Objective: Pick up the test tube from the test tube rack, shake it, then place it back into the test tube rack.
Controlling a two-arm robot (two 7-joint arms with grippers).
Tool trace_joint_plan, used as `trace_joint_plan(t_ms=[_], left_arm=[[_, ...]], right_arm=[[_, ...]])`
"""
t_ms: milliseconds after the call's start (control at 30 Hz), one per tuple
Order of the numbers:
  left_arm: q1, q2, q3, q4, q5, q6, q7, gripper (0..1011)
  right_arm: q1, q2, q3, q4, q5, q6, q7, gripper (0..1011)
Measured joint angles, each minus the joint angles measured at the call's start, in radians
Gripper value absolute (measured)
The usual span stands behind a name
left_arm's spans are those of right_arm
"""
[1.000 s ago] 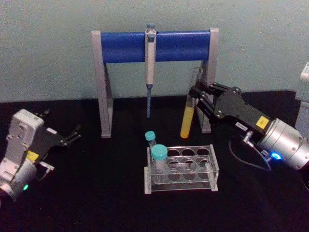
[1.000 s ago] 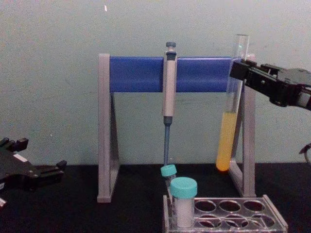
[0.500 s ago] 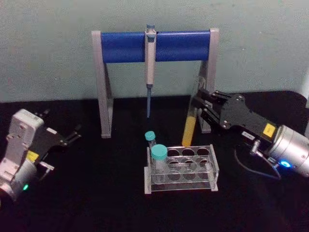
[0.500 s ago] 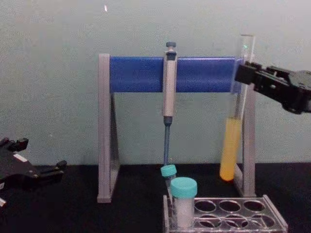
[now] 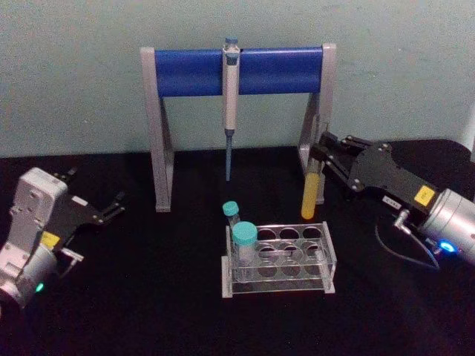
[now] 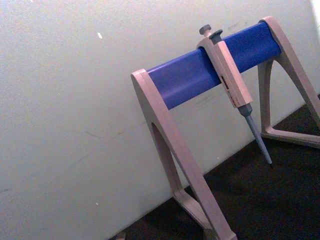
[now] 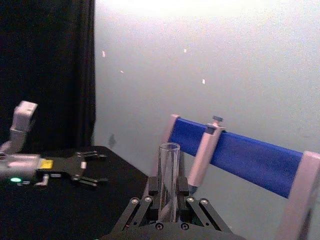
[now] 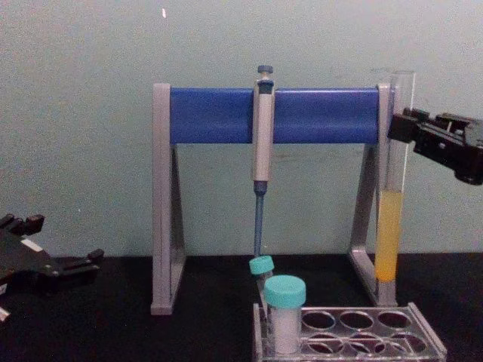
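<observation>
Right pincer (image 5: 321, 153) pinches the upright test tube (image 5: 310, 194), its clear top hard to see.

Right pincer (image 5: 319, 152) raised, clamped on test tube (image 5: 309, 194); left pincer (image 5: 113, 205) parked low left, fingers apart.

Tall pipette stand (image 5: 189, 73) at the far edge of the black table (image 5: 148, 297): two grey legs, blue crossbar between them. Grey-blue pipette (image 5: 231, 89) hung at the crossbar's middle, upright, tip down, clear of the table. Nearer the table's middle, in front of the stand, two teal-capped tubes: smaller tube (image 5: 231, 213) tilted, behind; larger tube (image 5: 244, 241) upright, just in front of it. Pale green wall (image 5: 74, 74) behind the far edge.
</observation>
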State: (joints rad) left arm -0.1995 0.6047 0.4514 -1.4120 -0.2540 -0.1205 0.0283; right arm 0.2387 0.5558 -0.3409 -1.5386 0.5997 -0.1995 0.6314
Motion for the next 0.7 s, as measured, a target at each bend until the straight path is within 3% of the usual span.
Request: trace_joint_plan(t_ms=[333,700], left_arm=[[0.0,0.0,0.0,0.0,0.0,0.0,0.0,1001],[0.0,0.0,0.0,0.0,0.0,0.0,0.0,1001]], right_arm=[[0.05,-0.045,-0.008,0.06,-0.05,0.011,-0.032,223],[0.088,-0.081,-0.032,0.099,-0.05,0.007,0.014,223]])
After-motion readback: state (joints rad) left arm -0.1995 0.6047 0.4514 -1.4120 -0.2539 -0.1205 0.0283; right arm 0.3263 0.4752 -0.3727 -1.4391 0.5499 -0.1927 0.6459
